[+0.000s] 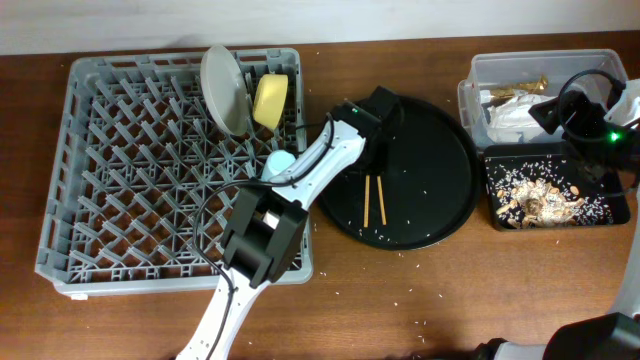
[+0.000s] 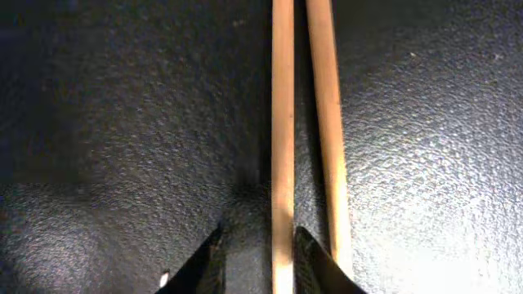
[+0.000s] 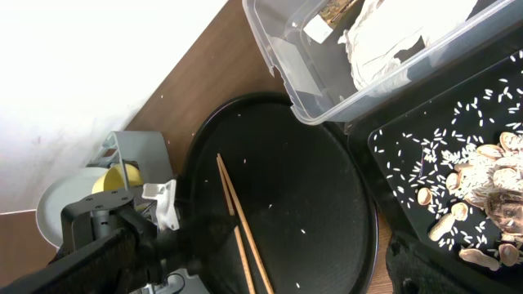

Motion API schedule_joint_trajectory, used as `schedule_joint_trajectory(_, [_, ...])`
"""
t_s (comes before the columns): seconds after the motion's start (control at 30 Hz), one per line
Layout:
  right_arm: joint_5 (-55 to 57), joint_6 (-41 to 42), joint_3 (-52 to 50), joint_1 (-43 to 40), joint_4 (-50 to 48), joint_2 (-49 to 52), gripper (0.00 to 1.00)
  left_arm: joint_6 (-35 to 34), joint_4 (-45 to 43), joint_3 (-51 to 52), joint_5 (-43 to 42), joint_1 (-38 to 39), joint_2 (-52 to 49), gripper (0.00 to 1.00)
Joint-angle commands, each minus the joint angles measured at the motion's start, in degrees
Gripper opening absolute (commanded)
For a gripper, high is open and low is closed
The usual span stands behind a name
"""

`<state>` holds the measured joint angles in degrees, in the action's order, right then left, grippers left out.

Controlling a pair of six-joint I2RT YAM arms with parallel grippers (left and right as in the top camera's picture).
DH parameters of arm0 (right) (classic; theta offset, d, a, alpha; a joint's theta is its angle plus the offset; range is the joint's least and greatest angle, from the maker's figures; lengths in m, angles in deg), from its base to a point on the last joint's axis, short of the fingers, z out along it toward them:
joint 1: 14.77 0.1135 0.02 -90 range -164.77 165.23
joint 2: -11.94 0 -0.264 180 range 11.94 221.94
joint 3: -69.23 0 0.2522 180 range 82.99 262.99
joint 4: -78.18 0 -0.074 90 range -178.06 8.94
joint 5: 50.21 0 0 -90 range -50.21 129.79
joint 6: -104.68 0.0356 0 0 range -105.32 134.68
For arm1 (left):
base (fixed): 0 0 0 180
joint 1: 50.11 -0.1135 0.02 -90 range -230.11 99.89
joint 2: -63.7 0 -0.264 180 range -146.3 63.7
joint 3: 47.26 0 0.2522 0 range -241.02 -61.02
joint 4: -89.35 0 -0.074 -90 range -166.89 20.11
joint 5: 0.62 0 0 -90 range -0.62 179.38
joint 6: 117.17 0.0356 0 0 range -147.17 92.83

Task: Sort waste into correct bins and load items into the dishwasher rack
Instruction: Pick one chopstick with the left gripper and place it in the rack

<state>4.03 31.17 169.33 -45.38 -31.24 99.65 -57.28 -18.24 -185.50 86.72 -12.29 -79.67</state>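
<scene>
The big grey rack [image 1: 130, 180] sat on the left of the desk [image 1: 450, 290]. It held a plate [image 1: 222, 88], a yellow bowl [image 1: 270, 100] and a blue cup [image 1: 280, 160]. The chopsticks [image 2: 282, 122] were not in it. They lay side by side on the round black tray [image 1: 440, 160], just right of the rack.

Here is what could go wrong, I think. The left hand [image 2: 257, 257] was closing, and only one stick lay between its fingers [image 2: 319, 265]. The other stick lay under the right finger. If the hand shut like that, it might pinch one stick and push the other away. Thin sticks could also slip out on the way to the rack.

The left arm reached from the near edge of the desk, across the rack's corner. Its hand was low over the tray, at the far ends of the sticks.

The right hand [image 1: 560, 112] hung over the clear tub [image 1: 480, 85] and the flat black tray [image 1: 490, 190] with the food scraps. It was spread wide.
</scene>
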Motion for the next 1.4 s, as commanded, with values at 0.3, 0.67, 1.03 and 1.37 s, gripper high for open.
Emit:
schedule_joint_trajectory(0.3, [0.7, -0.2, 0.1, -0.2, 0.0, 0.2, 0.98, 9.3, 16.7, -20.7, 1.0, 0.0, 0.5, 0.01])
schedule_joint_trajectory(0.67, [0.7, -0.2, 0.1, -0.2, 0.0, 0.2, 0.98, 15.3, 38.1, -43.9, 10.9, -7.9, 17.3, 0.01])
schedule_joint_trajectory(1.03, [0.7, -0.2, 0.1, -0.2, 0.0, 0.2, 0.98, 13.3, 38.1, -9.2, 11.1, -19.3, 30.7, 0.01])
schedule_joint_trajectory(1.37, [0.7, -0.2, 0.1, -0.2, 0.0, 0.2, 0.98, 11.1, 16.0, 24.0, 11.9, -23.1, 30.7, 0.6])
